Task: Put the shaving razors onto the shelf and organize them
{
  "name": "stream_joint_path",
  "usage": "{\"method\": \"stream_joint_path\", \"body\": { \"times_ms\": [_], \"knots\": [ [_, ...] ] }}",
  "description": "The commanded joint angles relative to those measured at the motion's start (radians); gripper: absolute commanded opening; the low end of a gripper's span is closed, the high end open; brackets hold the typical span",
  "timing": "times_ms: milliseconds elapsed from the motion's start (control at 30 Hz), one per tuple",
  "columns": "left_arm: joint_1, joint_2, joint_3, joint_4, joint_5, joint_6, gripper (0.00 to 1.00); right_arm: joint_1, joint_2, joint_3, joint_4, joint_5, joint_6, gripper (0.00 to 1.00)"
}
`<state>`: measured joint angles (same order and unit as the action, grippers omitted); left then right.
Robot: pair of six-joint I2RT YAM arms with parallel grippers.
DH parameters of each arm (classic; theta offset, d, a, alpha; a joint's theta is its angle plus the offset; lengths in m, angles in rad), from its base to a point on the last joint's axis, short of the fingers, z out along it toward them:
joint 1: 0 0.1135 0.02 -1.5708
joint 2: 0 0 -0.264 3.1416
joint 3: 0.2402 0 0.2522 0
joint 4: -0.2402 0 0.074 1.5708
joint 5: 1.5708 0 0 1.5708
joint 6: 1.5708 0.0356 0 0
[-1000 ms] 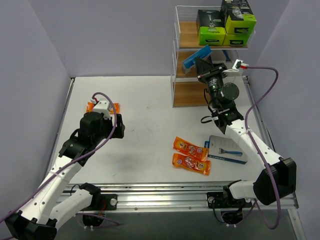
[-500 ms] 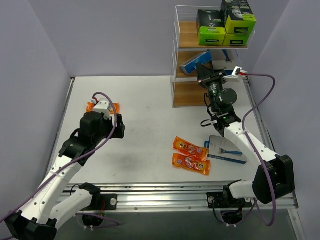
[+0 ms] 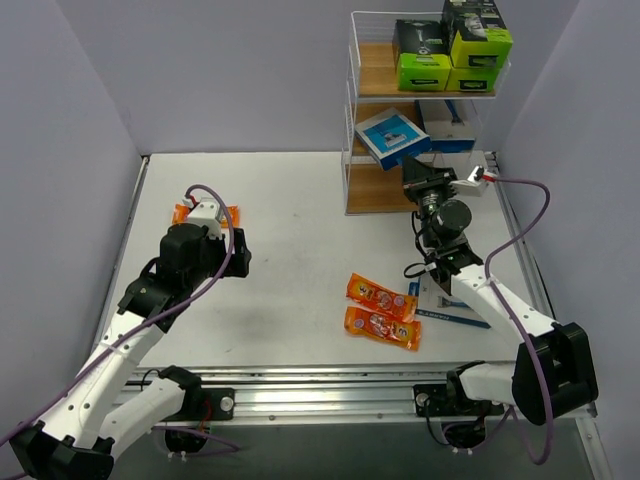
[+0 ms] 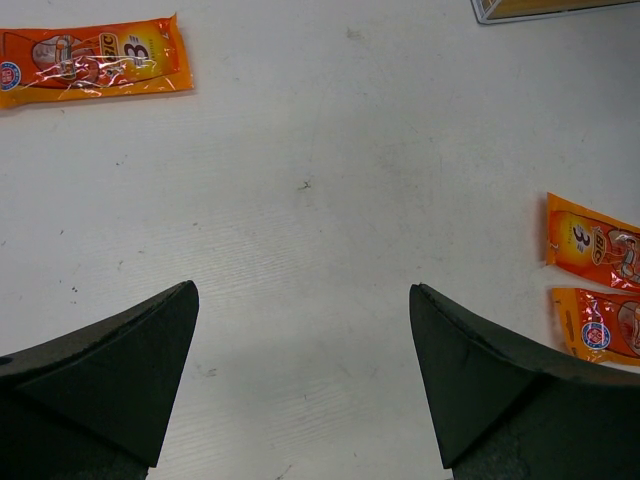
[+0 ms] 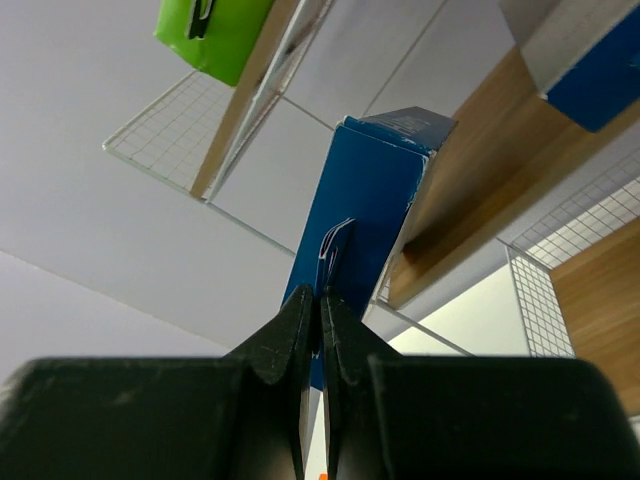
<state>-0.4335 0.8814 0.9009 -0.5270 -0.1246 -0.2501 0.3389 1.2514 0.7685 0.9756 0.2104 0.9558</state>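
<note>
Our right hand is pinched shut on the thin flap of a blue razor box, holding it tilted at the front of the shelf's middle board. A second blue box lies further in on that board, and black-and-green boxes sit on the top tier. Our left hand hangs wide open and holding nothing over the counter, near one orange packet. Two more orange packets and a flat box lie by our right arm.
</note>
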Motion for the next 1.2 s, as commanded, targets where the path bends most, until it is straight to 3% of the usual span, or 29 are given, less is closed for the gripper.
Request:
{"method": "stream_joint_path", "body": {
  "times_ms": [0,300,567,1167],
  "knots": [
    [-0.007,0.002,0.023,0.045,0.014,0.006,0.96,-0.005,-0.053,-0.024,0.051,0.084,0.038,0.0],
    [-0.007,0.007,0.024,0.045,0.013,0.006,0.96,0.025,-0.073,-0.083,-0.015,0.214,0.081,0.0],
    [-0.007,0.01,0.024,0.044,0.005,0.006,0.96,0.072,-0.014,-0.112,0.058,0.306,0.145,0.0],
    [-0.007,0.031,0.027,0.045,0.011,0.005,0.96,0.187,0.143,-0.037,0.107,0.583,0.236,0.0]
  ]
}}
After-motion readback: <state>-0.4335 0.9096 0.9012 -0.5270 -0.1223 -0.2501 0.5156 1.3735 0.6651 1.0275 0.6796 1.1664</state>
